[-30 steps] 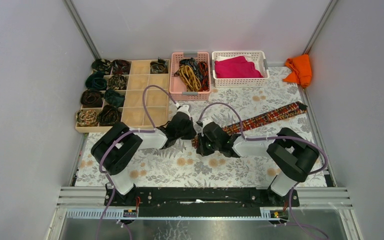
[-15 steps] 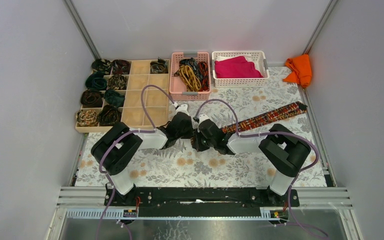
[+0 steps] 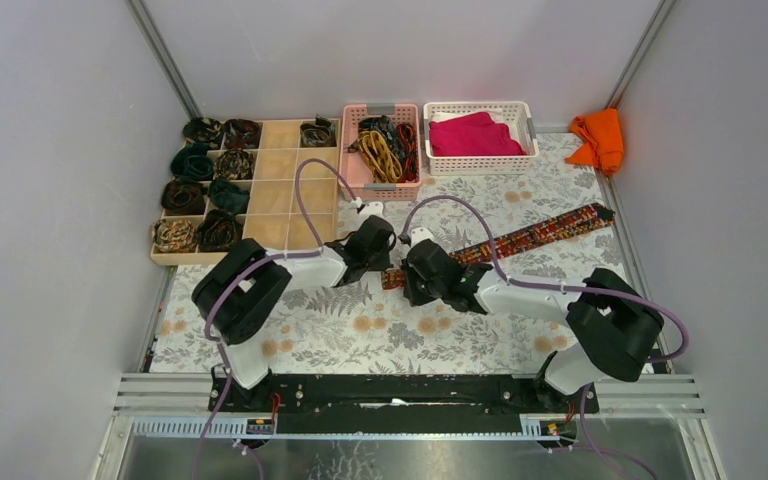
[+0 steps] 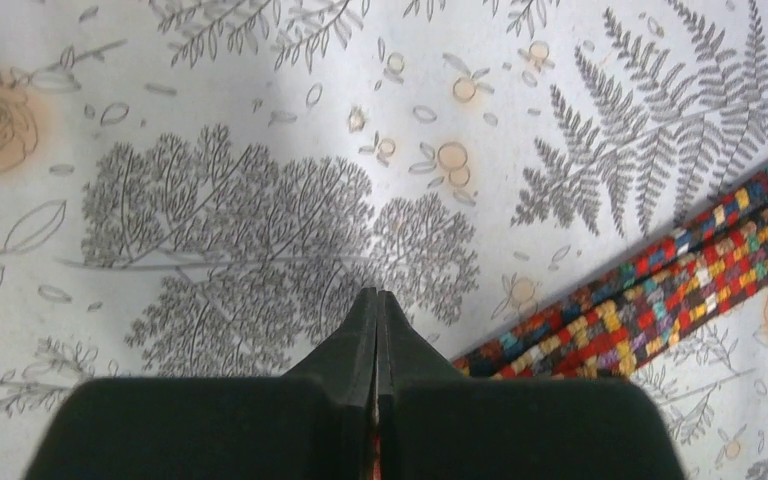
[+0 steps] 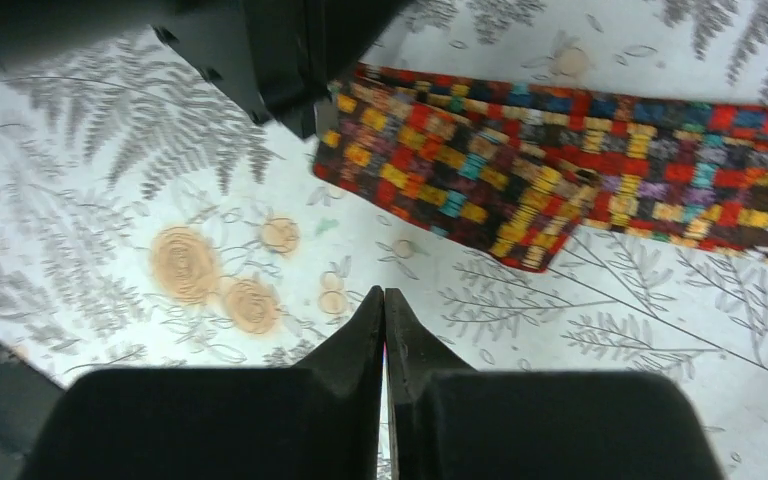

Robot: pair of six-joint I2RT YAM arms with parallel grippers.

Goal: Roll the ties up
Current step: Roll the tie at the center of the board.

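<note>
A long red-orange-and-dark patterned tie (image 3: 530,235) lies diagonally on the floral tablecloth, its near end between my two grippers. My left gripper (image 3: 385,262) is shut, its tips (image 4: 376,295) low over the cloth just left of the tie's end (image 4: 680,290). A thin red sliver shows between its jaws; I cannot tell whether cloth is pinched there. My right gripper (image 3: 407,288) is shut (image 5: 384,292) over bare tablecloth, just short of the tie's folded-over end (image 5: 560,170). The left gripper (image 5: 290,70) touches that end's corner.
A wooden compartment tray (image 3: 290,200) at the back left holds several rolled ties (image 3: 200,195). A pink basket (image 3: 348,150) holds loose ties (image 3: 385,145). A white basket (image 3: 520,105) holds magenta cloth (image 3: 475,135). Orange cloth (image 3: 600,140) lies at the back right corner.
My right arm's elbow has swung right and nearer while its gripper stayed at the tie's near end. My left gripper has shifted slightly back. The tie's near end now shows between the grippers.
</note>
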